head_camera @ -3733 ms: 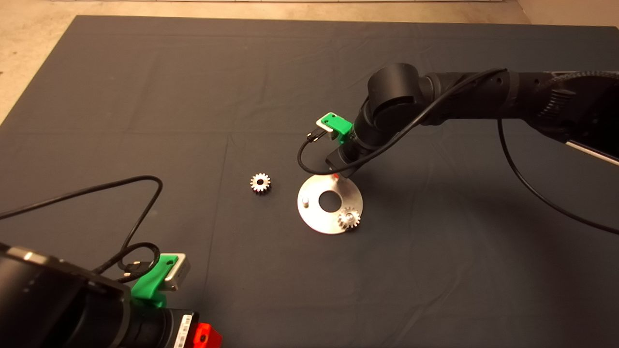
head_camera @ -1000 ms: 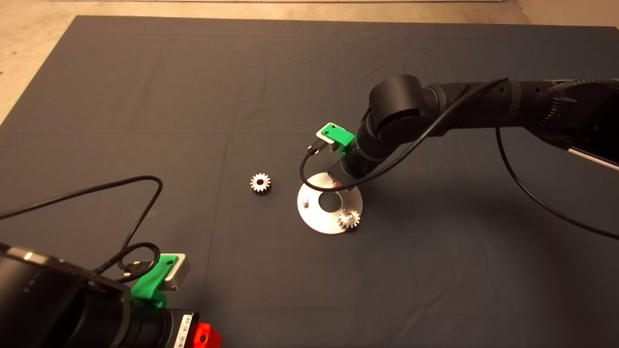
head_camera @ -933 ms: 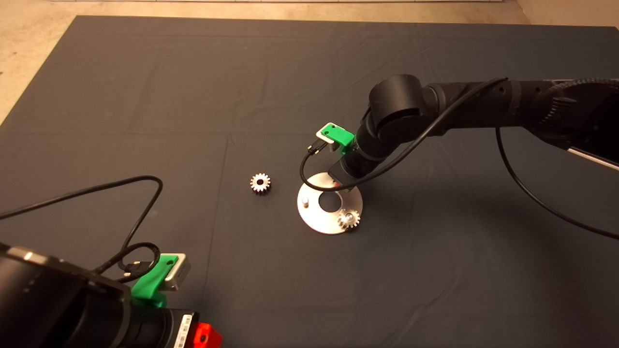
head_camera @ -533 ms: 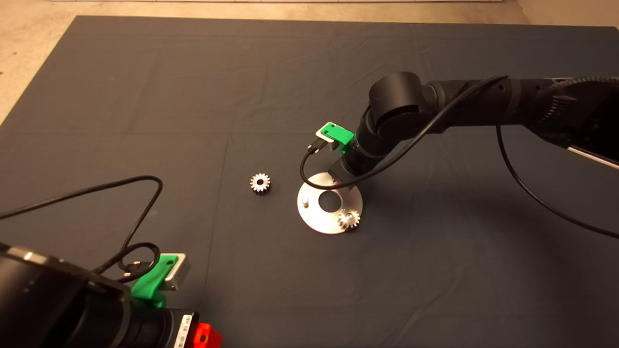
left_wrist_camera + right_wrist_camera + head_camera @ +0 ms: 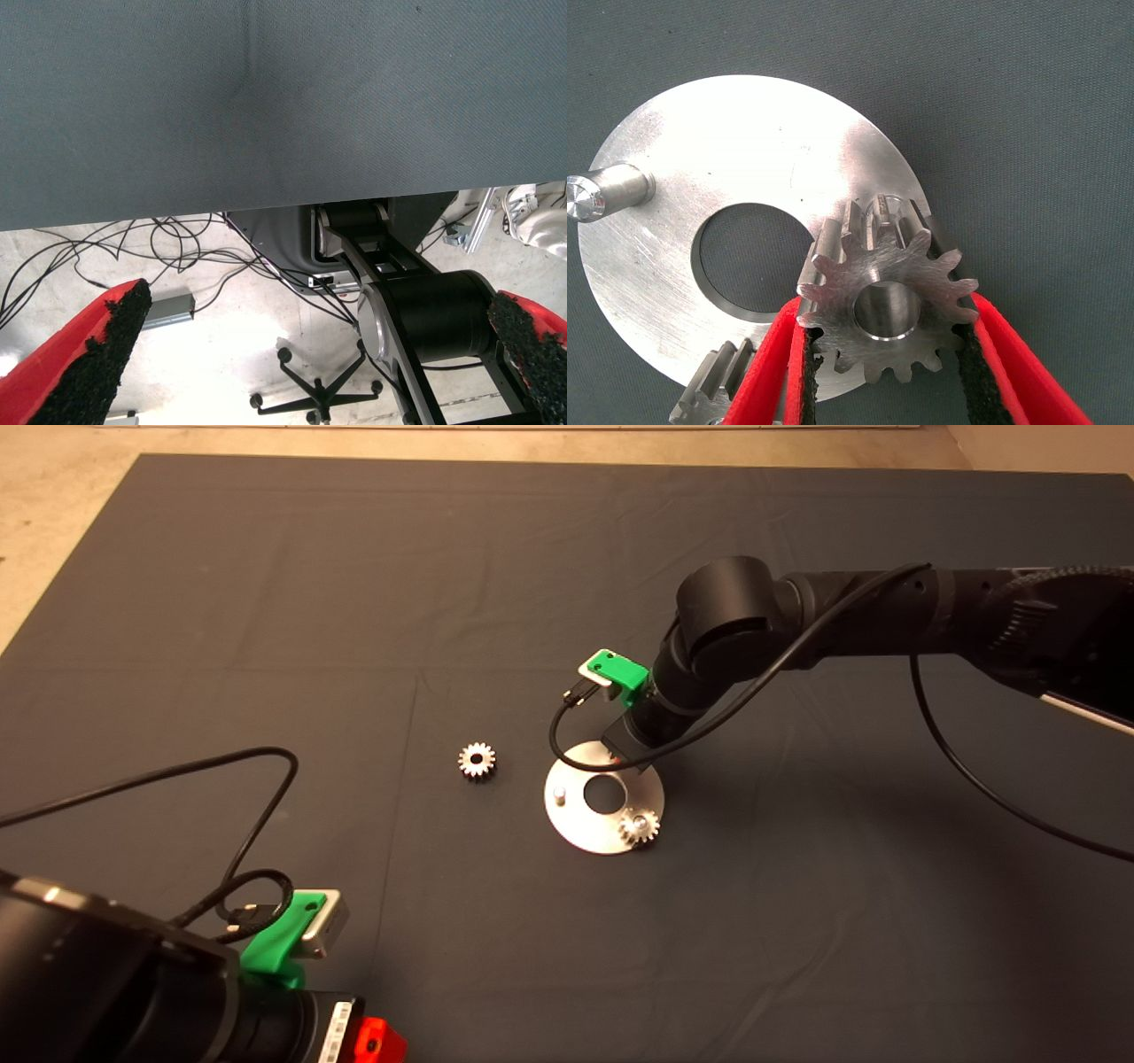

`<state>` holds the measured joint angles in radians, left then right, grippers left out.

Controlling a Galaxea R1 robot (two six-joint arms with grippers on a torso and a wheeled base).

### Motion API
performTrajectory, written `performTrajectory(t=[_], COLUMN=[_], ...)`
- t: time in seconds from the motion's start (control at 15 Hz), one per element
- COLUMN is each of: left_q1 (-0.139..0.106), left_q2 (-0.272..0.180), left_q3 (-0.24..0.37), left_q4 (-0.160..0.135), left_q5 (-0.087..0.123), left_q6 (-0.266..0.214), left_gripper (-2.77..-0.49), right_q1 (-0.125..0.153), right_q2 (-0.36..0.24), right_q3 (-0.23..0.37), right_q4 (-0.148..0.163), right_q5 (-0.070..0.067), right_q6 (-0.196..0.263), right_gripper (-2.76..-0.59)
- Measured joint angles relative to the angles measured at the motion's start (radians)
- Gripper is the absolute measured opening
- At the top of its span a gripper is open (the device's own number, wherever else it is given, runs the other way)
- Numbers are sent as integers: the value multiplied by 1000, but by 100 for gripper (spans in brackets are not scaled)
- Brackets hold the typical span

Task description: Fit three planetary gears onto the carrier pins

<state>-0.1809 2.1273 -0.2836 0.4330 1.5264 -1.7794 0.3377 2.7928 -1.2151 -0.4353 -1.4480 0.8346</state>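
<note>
Gear lies flat, bore vertical, gripped by right fingers above disc.

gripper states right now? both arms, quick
Left tool: open, holding nothing, parked at the mat's lower left edge.
Right tool: closed on a planetary gear, held over the carrier disc.

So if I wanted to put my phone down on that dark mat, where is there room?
The mat is bare beyond the loose gear and near the disc's front. It is crowded where the right gripper holds a gear over the disc.
</note>
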Motion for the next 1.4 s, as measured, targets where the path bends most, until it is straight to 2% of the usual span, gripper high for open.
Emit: performTrajectory(t=[0.53,0.73,0.93,1.4], left_q1=[0,0,0,0], left_q2=[0,0,0,0], left_q3=[0,0,0,0], left_q4=[0,0,0,0], left_q5=[0,0,0,0], left_q6=[0,0,0,0], left_gripper=[-49,-49,-49,-49], right_q1=[0,0,0,0], right_q2=[-1,-9,-12,-14], right_q3=[1,4,4,4], right_q4=[0,0,0,-1], right_q5=[1,16,25,28], right_q6=[0,0,0,0], right_gripper=[-247,-247,-247,-247])
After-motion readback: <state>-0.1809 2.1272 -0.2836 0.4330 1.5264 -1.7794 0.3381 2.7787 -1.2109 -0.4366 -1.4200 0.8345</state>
